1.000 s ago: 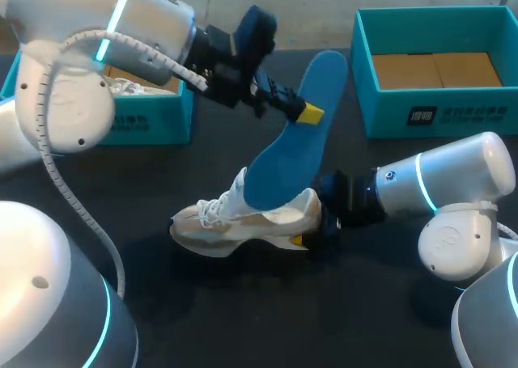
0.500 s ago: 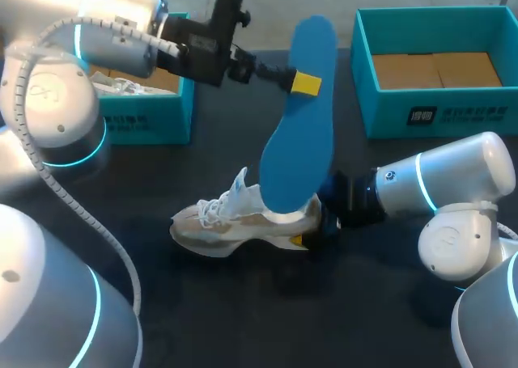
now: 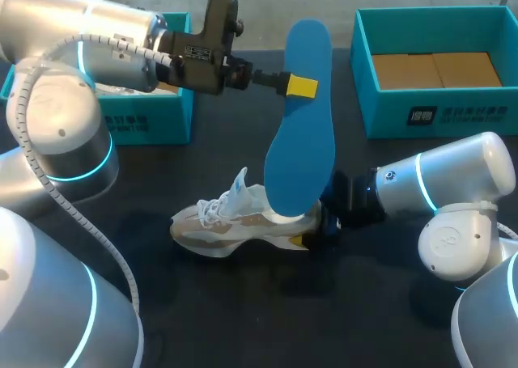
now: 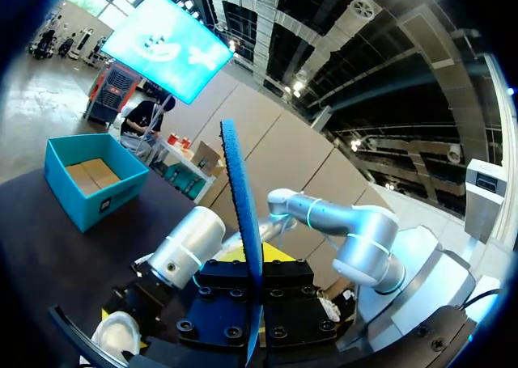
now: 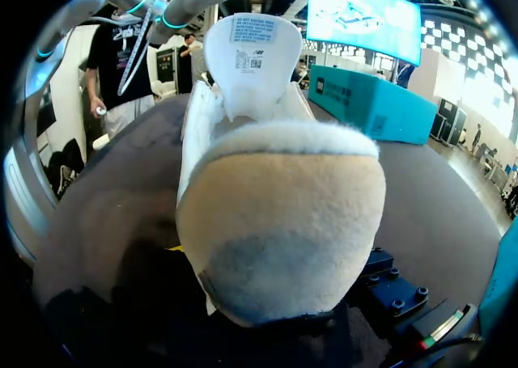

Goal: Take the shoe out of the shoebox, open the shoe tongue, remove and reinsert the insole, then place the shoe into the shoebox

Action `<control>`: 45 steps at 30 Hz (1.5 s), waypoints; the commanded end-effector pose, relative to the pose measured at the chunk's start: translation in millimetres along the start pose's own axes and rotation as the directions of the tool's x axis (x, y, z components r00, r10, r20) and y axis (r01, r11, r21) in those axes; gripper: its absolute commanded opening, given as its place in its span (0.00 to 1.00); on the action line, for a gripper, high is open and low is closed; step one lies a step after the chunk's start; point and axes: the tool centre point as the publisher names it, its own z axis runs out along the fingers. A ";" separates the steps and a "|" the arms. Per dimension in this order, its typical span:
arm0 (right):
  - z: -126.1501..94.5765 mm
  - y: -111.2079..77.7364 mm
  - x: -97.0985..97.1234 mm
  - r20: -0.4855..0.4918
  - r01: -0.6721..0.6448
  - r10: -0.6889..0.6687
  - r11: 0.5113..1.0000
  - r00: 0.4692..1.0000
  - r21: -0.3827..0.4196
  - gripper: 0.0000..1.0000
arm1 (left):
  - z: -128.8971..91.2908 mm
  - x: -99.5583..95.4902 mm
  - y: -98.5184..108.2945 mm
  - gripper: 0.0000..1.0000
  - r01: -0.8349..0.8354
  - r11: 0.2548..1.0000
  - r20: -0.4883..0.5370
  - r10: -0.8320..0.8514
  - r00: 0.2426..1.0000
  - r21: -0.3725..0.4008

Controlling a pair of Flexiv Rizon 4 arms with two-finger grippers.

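The blue insole (image 3: 301, 158) hangs nearly upright over the table, pinched near its upper end by my left gripper (image 3: 301, 86), which is shut on it. Its lower end hangs over the collar of the white and beige shoe (image 3: 235, 226), which lies on the dark table. In the left wrist view the insole (image 4: 241, 214) shows edge-on, rising from between the fingers. My right gripper (image 3: 314, 226) is at the shoe's heel, closed on it from both sides. The right wrist view is filled by the beige heel (image 5: 275, 222), with the white tongue (image 5: 247, 52) standing up behind it.
A teal shoebox (image 3: 437, 117) with a brown cardboard floor stands at the back right. A second teal box (image 3: 146, 125) holding white contents sits at the back left, partly under my left arm. Bare dark table lies in front of the shoe.
My left arm has turned and swung the insole from a slant to nearly upright, shifting it slightly right over the shoe's heel. The right arm and the shoe have stayed put.
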 end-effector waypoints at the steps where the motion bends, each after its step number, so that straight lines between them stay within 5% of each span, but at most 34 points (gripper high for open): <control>1: 1.3 0.3 2.0 0.003 -0.001 0.001 1.000 1.000 0.007 0.00 | -3.2 8.9 -4.1 0.00 0.019 0.998 -0.011 -0.019 1.000 0.051; 20: 1.3 0.3 2.0 0.003 -0.001 0.001 1.000 1.000 0.007 0.00 | 2.8 69.8 -39.0 0.00 0.094 0.982 0.004 -0.095 0.995 0.164; 45: 1.3 0.3 2.0 0.003 -0.001 0.001 1.000 1.000 0.007 0.00 | 8.4 108.5 -20.0 0.00 0.098 0.976 -0.101 -0.080 0.992 0.196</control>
